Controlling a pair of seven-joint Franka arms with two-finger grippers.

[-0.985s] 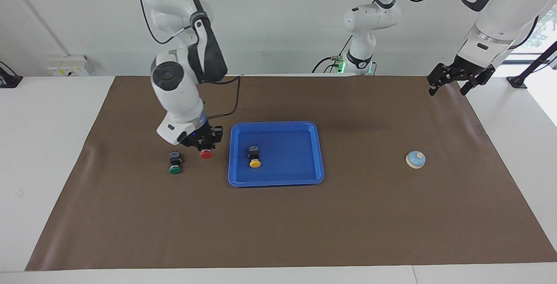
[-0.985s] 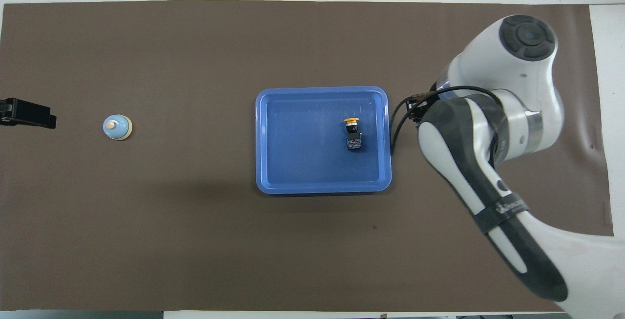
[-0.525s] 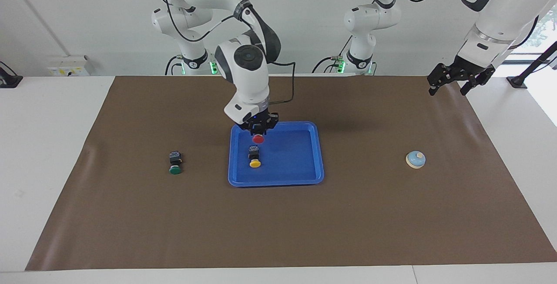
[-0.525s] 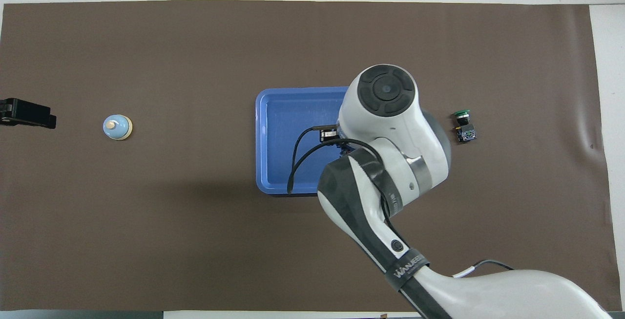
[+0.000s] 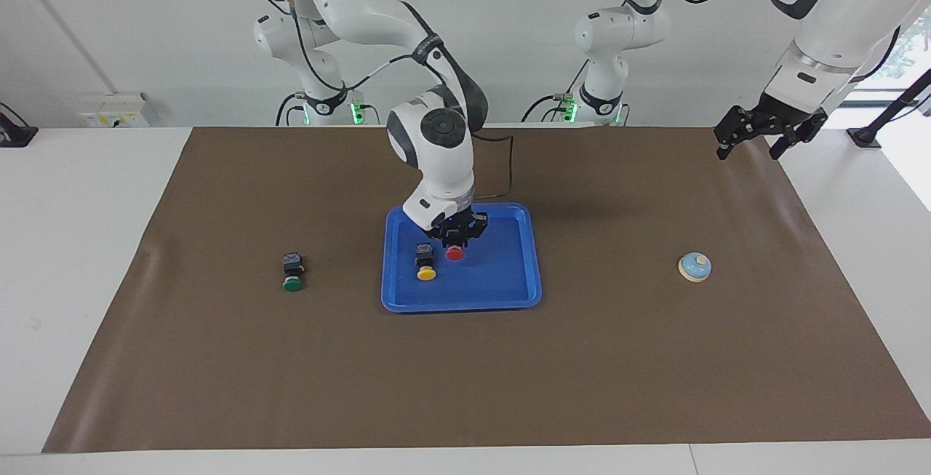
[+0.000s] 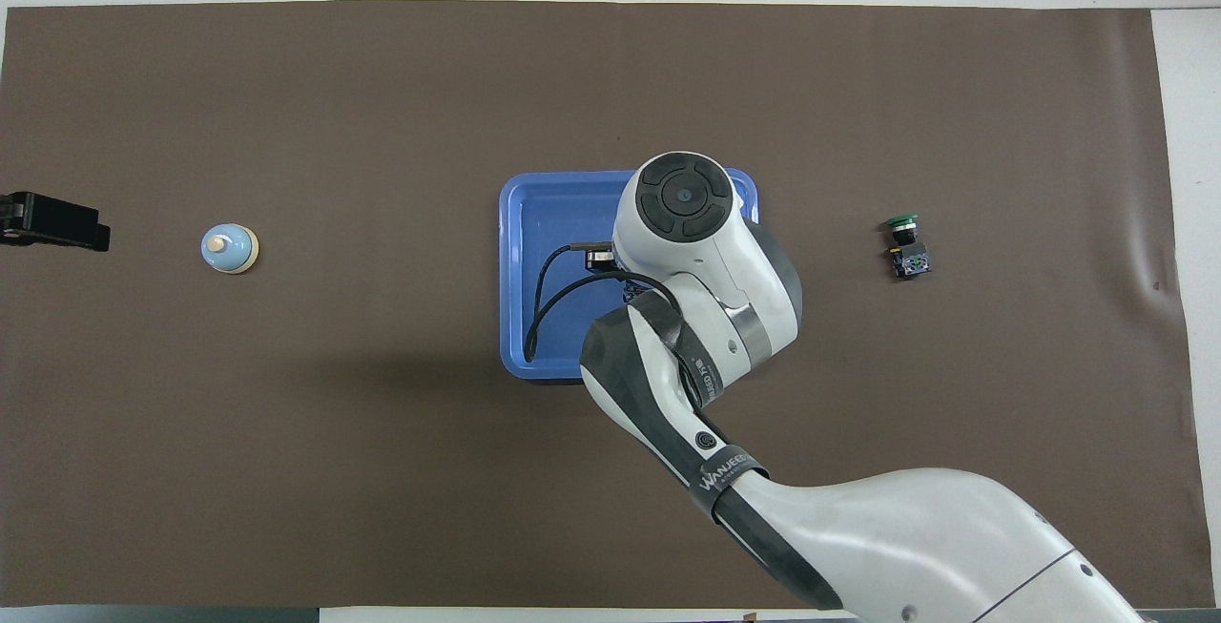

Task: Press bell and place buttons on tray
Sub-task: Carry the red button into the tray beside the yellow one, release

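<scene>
Now that the right gripper (image 5: 455, 241) has carried the red button (image 5: 454, 254) from frame-left to over the blue tray (image 5: 509, 299), jaws clamped on it, release seems next; the left gripper (image 5: 760, 133) waits upper right, jaws apparently spread, empty.

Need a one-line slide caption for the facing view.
Right gripper holds the red button over the blue tray beside the yellow button; left gripper waits.

Your facing camera sat high across the table (image 5: 465, 388), looking back at both arm bases against the wall, far enough off to take in the whole brown mat (image 5: 654, 358). Your overhead camera hung above the robots' end, looking steeply down and forward, the right arm entering from the bottom edge, the left gripper from the left edge. Both views shared the mat, the tray (image 5: 531, 271) (image 6: 515, 270) mid-mat and the bell (image 5: 694, 267) (image 6: 229, 249), turned half a circle from one another.
</scene>
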